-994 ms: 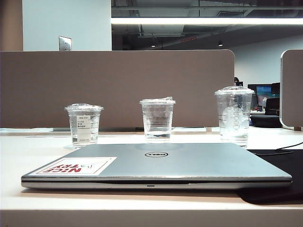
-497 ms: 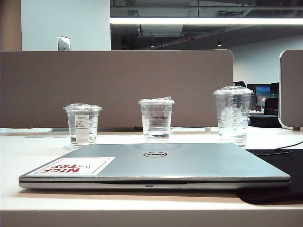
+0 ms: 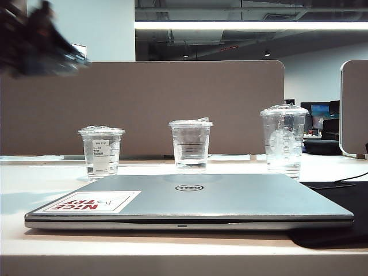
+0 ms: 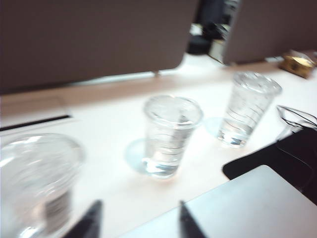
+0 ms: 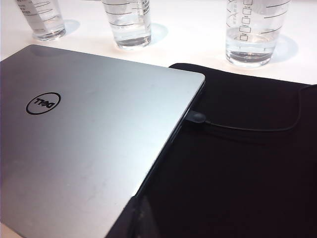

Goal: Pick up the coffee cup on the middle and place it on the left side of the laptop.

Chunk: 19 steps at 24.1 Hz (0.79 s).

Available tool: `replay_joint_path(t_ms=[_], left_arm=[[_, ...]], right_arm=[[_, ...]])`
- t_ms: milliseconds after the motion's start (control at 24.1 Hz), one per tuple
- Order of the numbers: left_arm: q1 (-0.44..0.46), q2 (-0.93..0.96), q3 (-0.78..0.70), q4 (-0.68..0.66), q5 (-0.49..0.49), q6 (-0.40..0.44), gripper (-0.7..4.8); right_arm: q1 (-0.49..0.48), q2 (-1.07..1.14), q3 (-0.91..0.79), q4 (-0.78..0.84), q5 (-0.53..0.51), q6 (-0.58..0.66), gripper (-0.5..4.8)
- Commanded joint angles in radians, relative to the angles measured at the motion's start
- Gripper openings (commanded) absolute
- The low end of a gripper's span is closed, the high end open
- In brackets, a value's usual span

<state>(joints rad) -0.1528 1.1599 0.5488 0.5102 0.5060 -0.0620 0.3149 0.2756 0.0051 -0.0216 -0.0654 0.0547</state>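
I see the coffee cup (image 3: 191, 146) upright on the white desk at twelve o'clock from the laptop (image 3: 190, 201), clear with thin dark lines and some water. The silver Dell lies closed and flat.

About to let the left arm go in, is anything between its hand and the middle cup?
Nothing visible. The left hand hovers, fingers apart, short of the coffee cup with bare table between. The labelled cup sits off to one side.
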Motion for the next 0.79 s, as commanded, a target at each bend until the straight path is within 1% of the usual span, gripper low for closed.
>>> replay_joint_path(t_ms=[41, 124, 207, 331, 373, 456, 539, 580, 663, 787], left_arm=[[-0.038, 0.203, 0.097, 0.126, 0.049, 0.033, 2.76], [-0.056, 0.314, 0.159, 0.135, 0.074, 0.059, 3.48], [-0.074, 0.400, 0.211, 0.135, 0.085, 0.076, 4.09], [-0.106, 0.512, 0.276, 0.135, 0.081, 0.121, 4.68], [-0.116, 0.542, 0.296, 0.135, 0.081, 0.138, 4.79], [-0.134, 0.605, 0.338, 0.135, 0.080, 0.165, 4.79], [-0.157, 0.685, 0.394, 0.135, 0.048, 0.181, 4.79], [-0.171, 0.730, 0.426, 0.135, 0.025, 0.186, 4.79], [-0.183, 0.788, 0.471, 0.135, 0.011, 0.185, 4.79], [-0.196, 0.860, 0.535, 0.135, 0.010, 0.182, 4.79]], right_arm=[[-0.001, 0.000, -0.004, 0.018, -0.004, -0.003, -0.05], [-0.002, 0.000, -0.004, 0.018, -0.004, -0.003, -0.05], [-0.002, 0.000, -0.004, 0.018, -0.004, -0.003, -0.05], [-0.002, 0.001, -0.004, 0.018, -0.004, -0.003, -0.05], [-0.002, 0.001, -0.004, 0.018, -0.004, -0.003, -0.05], [-0.002, 0.001, -0.004, 0.018, -0.004, -0.003, -0.05], [-0.002, 0.002, -0.004, 0.018, -0.004, -0.003, -0.05], [-0.002, 0.002, -0.004, 0.018, -0.005, -0.003, -0.05], [-0.002, 0.002, -0.004, 0.018, -0.004, -0.003, -0.05], [-0.002, 0.002, -0.004, 0.018, -0.005, -0.003, -0.05]])
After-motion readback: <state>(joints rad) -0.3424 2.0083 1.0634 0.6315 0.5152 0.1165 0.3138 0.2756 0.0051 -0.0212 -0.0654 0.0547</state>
